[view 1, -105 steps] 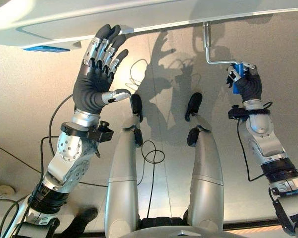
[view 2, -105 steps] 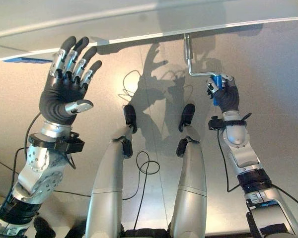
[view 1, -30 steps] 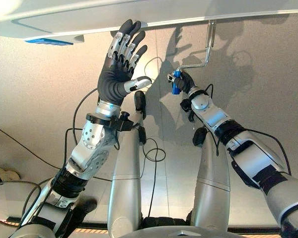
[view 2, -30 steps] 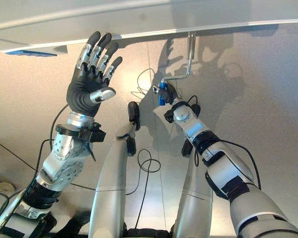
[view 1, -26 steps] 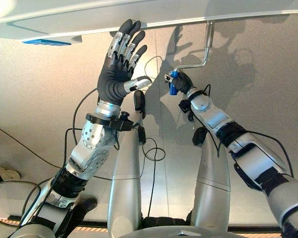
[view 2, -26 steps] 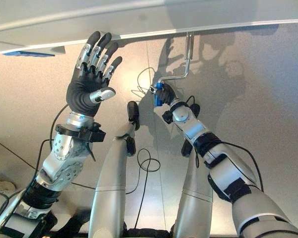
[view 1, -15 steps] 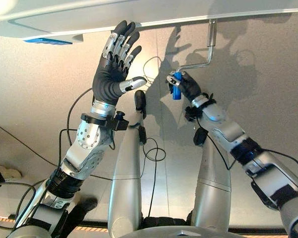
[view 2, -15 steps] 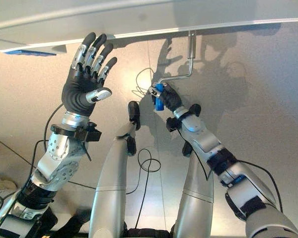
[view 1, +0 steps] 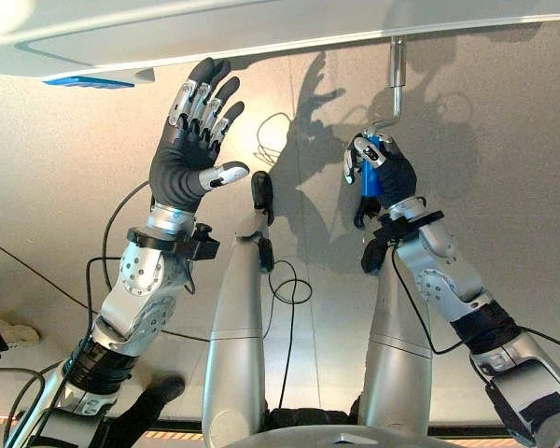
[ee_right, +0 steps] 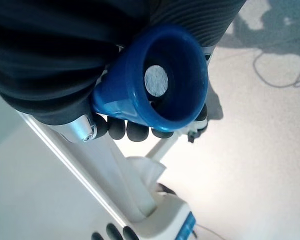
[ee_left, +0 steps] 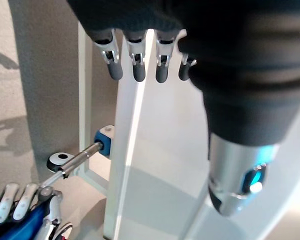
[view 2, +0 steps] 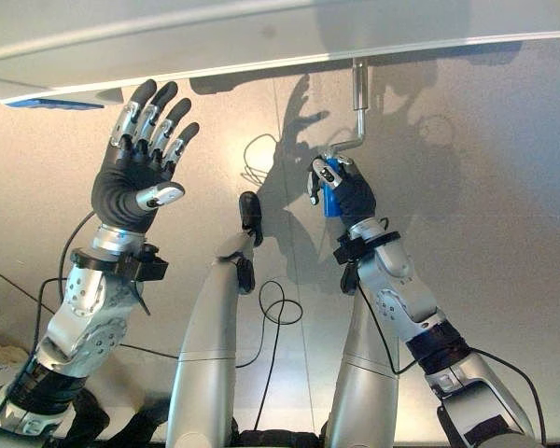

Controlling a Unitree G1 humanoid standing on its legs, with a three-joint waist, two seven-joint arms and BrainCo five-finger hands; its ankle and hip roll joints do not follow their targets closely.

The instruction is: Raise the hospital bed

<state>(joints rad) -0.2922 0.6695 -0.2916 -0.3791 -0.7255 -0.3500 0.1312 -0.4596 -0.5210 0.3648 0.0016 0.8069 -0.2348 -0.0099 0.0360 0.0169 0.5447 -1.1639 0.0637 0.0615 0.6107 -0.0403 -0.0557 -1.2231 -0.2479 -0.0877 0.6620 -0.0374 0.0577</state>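
Observation:
The hospital bed's pale frame [view 1: 261, 37] runs across the top of the eye views. A metal crank shaft [view 1: 397, 65] hangs from its edge and bends down to a blue handle [view 1: 370, 177]. My right hand [view 1: 392, 173] is shut on that handle, just below the shaft. In the right wrist view the blue handle [ee_right: 160, 85] sits inside the curled fingers [ee_right: 135, 131]. My left hand [view 1: 182, 163] is raised under the bed's edge to the left, open, holding nothing. Its straight fingers [ee_left: 135, 65] point at the bed frame [ee_left: 155, 150], with the crank [ee_left: 72, 160] beyond.
A blue plate [view 1: 75, 81] is fixed under the bed frame at the left. Grey floor lies below the bed. A small white object [view 1: 7, 331] lies on the floor at the lower left.
My right hand has swung the blue handle round from the shaft's left side to almost under it, turning the crank. The left hand has drifted left and slightly lower, still open.

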